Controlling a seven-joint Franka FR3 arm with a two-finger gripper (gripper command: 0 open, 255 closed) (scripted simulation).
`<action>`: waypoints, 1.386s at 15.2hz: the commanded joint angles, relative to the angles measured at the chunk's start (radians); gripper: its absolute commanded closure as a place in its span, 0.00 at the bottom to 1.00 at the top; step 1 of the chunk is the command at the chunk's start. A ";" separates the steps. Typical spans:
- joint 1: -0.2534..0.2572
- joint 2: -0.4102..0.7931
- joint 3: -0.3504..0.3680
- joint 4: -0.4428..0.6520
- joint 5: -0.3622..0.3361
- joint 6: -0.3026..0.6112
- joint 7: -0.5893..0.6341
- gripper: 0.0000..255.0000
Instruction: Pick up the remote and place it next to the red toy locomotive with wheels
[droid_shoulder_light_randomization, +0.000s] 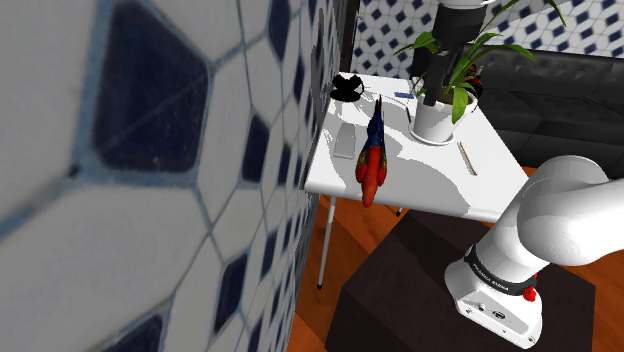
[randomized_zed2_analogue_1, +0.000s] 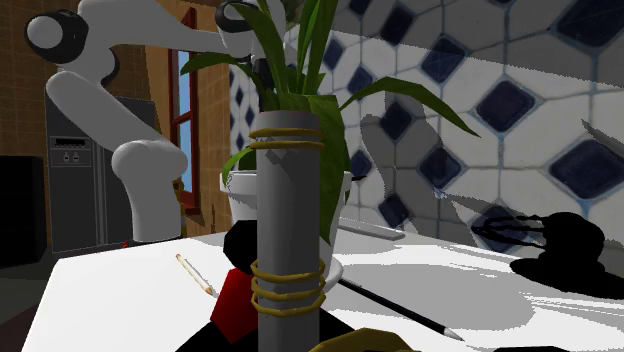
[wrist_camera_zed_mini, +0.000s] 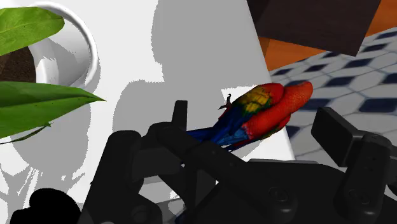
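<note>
The gripper (wrist_camera_zed_mini: 254, 121) hangs over the white table (droid_shoulder_light_randomization: 420, 185), fingers spread with nothing held, just beside the potted plant (droid_shoulder_light_randomization: 437, 115). A toy parrot (droid_shoulder_light_randomization: 372, 158) lies near it. The flat grey piece that seems to be the remote (droid_shoulder_light_randomization: 348, 135) lies beyond the parrot, well apart from the gripper.

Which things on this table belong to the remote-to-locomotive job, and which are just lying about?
Job: flat grey remote; red toy locomotive.
Lying about: parrot toy; potted plant; pencil; pen; black object by the wall.
</note>
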 joint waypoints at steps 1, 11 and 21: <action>0.000 0.000 0.000 0.000 0.000 0.000 0.000 0.00; -0.112 0.303 0.064 -0.015 0.080 0.318 0.388 0.00; -0.207 0.653 0.072 0.090 0.105 0.581 0.733 0.00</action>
